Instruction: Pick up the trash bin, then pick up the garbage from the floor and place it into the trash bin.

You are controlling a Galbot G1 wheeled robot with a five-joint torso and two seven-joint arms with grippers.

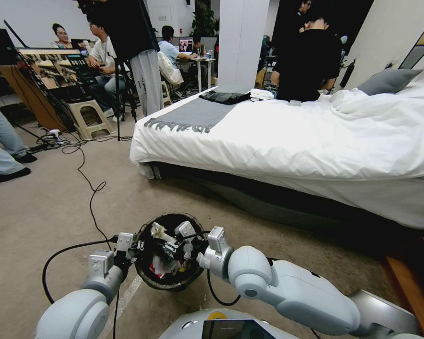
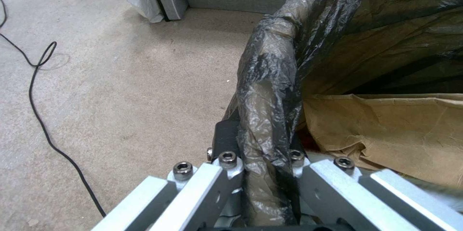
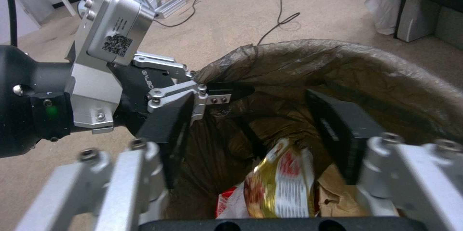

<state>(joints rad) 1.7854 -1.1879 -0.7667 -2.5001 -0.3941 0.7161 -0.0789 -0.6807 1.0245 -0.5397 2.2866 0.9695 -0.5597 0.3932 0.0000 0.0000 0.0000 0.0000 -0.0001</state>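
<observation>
Fingers [image 2: 226, 162] of left gripper [image 2: 263, 166] pinch bin [image 1: 170, 278] rim at 9 o'clock; right gripper [image 3: 260, 140] spread over wrapper [image 3: 282, 184]. Bin light, bag slippery; grip rim.

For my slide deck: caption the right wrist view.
Right gripper open above the trash bin, a yellow wrapper below; left gripper clamps the rim.

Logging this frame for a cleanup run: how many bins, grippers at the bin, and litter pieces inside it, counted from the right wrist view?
Bin: 1
Grippers: 2 (left gripper clamped on the rim, right gripper open over the opening)
Litter: 3 (yellow wrapper, red-and-white wrapper, tan paper)
Total: 6
</observation>
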